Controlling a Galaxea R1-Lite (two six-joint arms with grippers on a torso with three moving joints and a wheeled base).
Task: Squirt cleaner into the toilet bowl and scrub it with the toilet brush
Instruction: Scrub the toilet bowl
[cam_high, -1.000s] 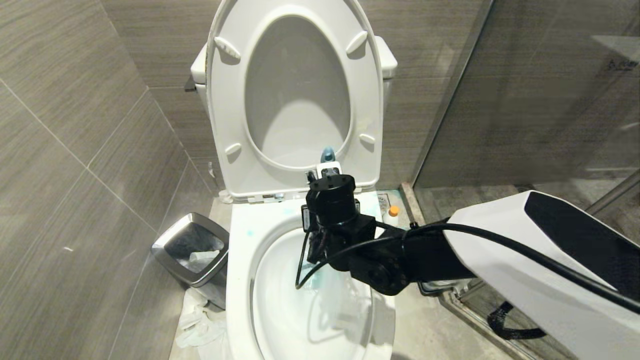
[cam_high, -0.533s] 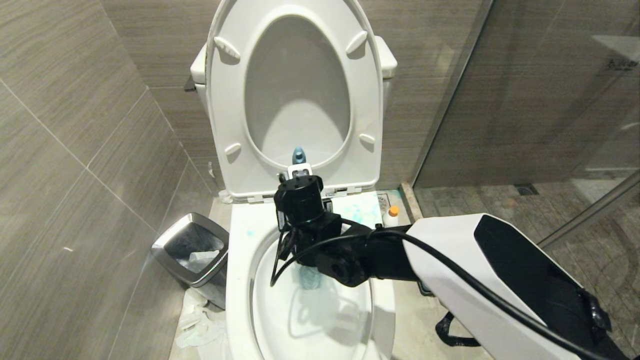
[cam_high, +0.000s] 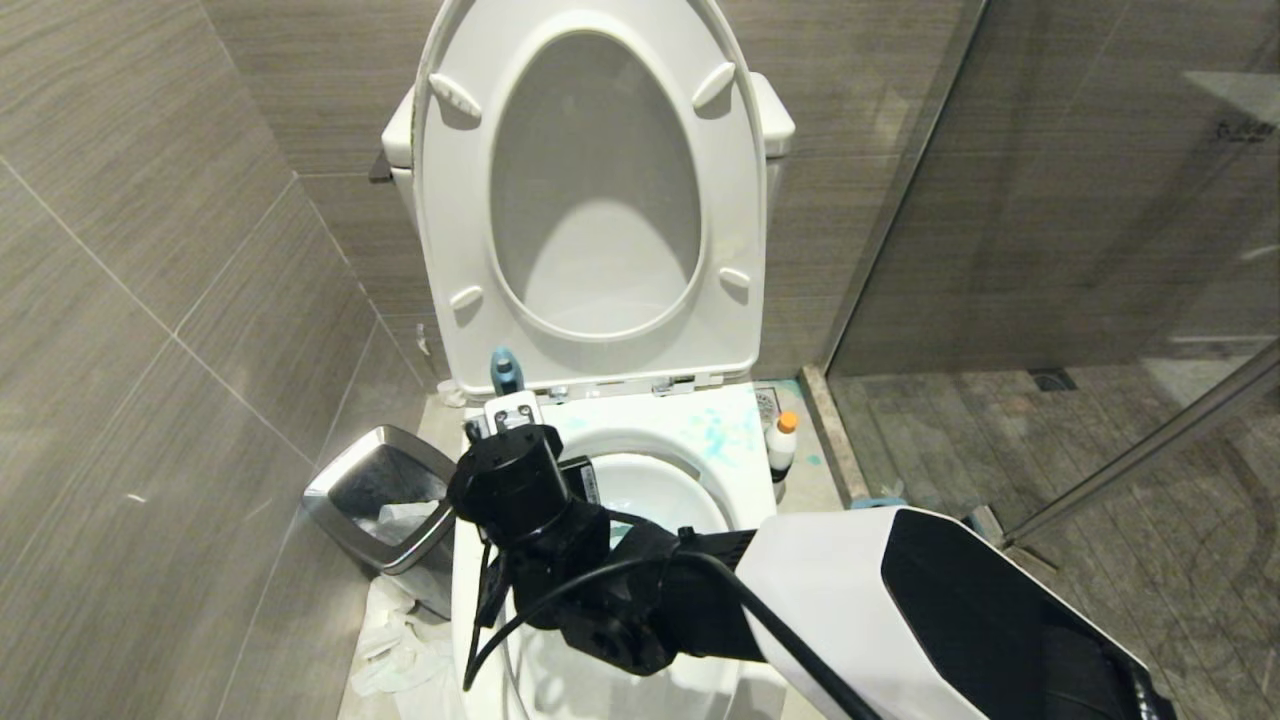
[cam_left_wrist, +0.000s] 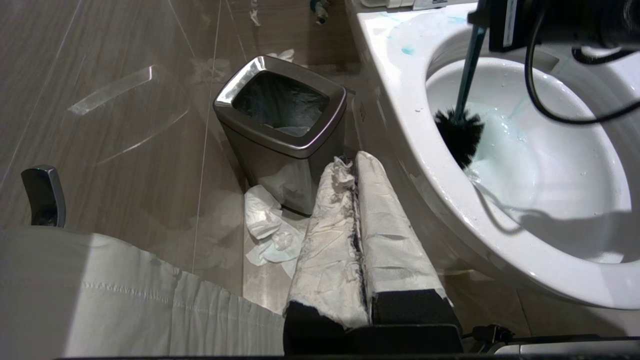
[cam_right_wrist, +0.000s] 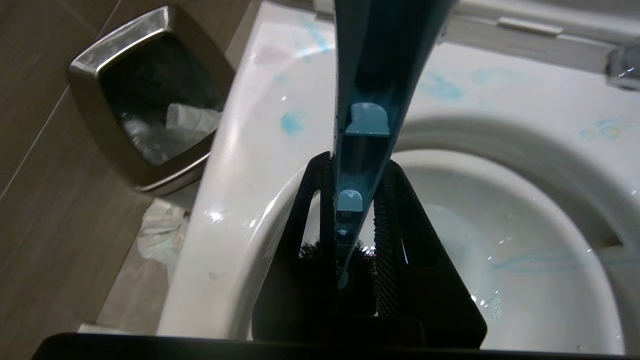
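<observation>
- Fingers of the right gripper (cam_right_wrist: 356, 215) are clamped on the slim slate-blue handle of the toilet brush (cam_right_wrist: 367, 125), one black ribbed pad on each side of it.
- Left gripper (cam_left_wrist: 357, 235), its paper-wrapped fingers pressed together with nothing between them, hangs low on the near left, beside the toilet's outer wall.
- White glossy ceramic toilet bowl (cam_high: 480, 560) lies near centre in the head view; the right arm reaches across it from the right, its gripper over the bowl's left side.
- Round black bristle head of the brush (cam_left_wrist: 460, 135) rests against the bowl's left inner wall at the edge of pale blue-tinted water.
- Steel-rimmed square waste bin (cam_high: 385, 505) stands on the floor just left of the bowl, with crumpled white tissue (cam_high: 395, 650) on the floor in front of it.
- Blue-teal smears (cam_high: 725, 435) mark the rim's far right part.
- Small white cleaner bottle with an orange cap (cam_high: 783, 445) stands upright on the floor right of the toilet, near the glass partition.
- White seat and lid (cam_high: 590, 190) stand raised at the far end.
</observation>
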